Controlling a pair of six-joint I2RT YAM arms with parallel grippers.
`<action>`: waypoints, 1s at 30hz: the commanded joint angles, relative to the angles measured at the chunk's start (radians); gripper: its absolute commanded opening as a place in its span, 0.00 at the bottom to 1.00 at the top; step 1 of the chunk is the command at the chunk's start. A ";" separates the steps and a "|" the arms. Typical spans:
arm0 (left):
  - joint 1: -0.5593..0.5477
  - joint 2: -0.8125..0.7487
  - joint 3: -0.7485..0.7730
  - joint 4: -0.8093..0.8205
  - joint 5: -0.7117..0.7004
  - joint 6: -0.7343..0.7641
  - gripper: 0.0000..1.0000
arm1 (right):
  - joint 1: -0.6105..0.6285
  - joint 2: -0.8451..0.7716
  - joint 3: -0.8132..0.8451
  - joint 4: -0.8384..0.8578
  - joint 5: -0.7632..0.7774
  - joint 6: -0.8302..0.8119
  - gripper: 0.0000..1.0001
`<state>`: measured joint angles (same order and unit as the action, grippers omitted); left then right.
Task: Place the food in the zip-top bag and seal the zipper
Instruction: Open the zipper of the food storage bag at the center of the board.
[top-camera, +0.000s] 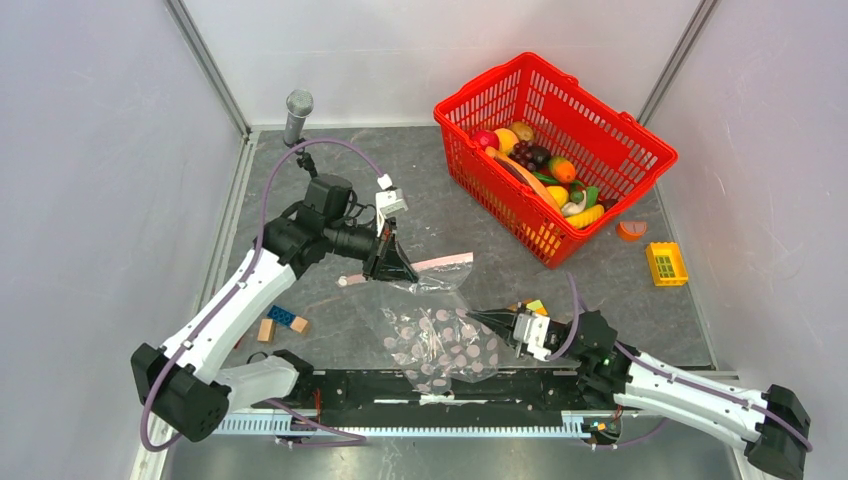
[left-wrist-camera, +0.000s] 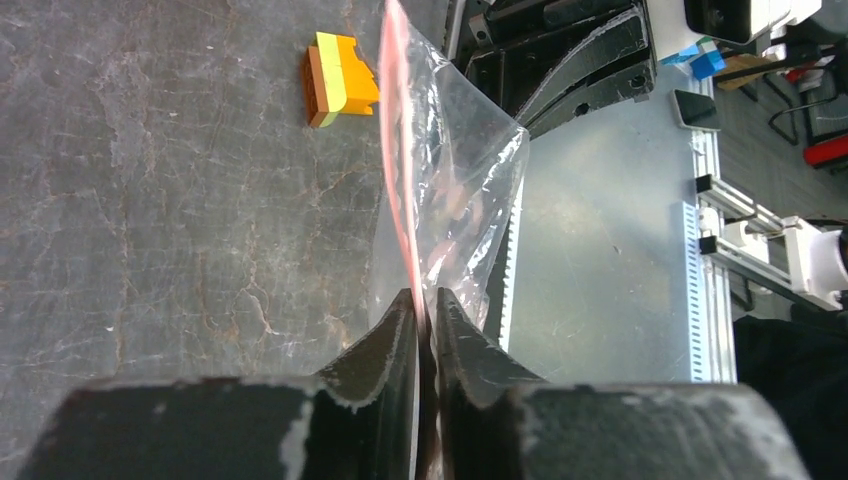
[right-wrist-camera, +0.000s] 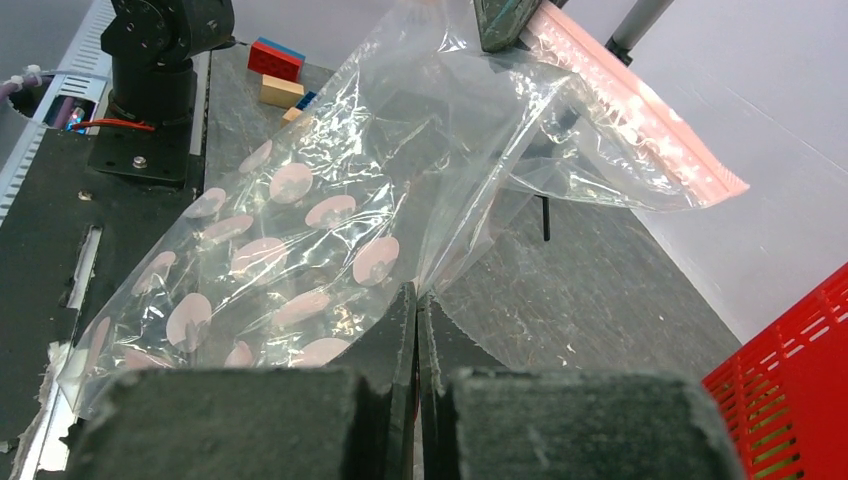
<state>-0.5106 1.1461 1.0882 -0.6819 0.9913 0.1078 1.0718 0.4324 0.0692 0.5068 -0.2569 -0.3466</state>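
Left claw (top-camera: 392, 262) clenched on zipper (top-camera: 425, 266); right claw (top-camera: 480, 317) clenched on the film of the zip-top bag (top-camera: 440, 345), slung between them over the near table (top-camera: 330, 190). Food (top-camera: 545, 172) sits in red basket (top-camera: 600, 105). Risk: thin film slips or tears if claws pull apart; mouth looks pinched flat. No legible writing.

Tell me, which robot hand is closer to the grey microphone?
Left. The left gripper, pinching the zipper, sits toward the arms' bases and rightward from the microphone. The right gripper, holding the zip-top bag, is closer still to the bases and farther right.
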 joint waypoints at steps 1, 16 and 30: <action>-0.007 -0.035 0.047 -0.010 -0.036 0.037 0.14 | 0.004 0.011 -0.014 0.048 0.039 0.008 0.00; -0.112 -0.090 0.121 -0.092 -0.203 0.265 0.02 | -0.005 0.122 0.514 -0.451 0.276 0.242 0.88; -0.239 -0.050 0.259 -0.246 -0.230 0.446 0.02 | -0.197 0.430 0.793 -0.726 -0.239 0.209 0.66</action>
<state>-0.7364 1.1156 1.2987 -0.8970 0.7364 0.4572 0.9035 0.8463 0.8230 -0.1493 -0.2871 -0.1001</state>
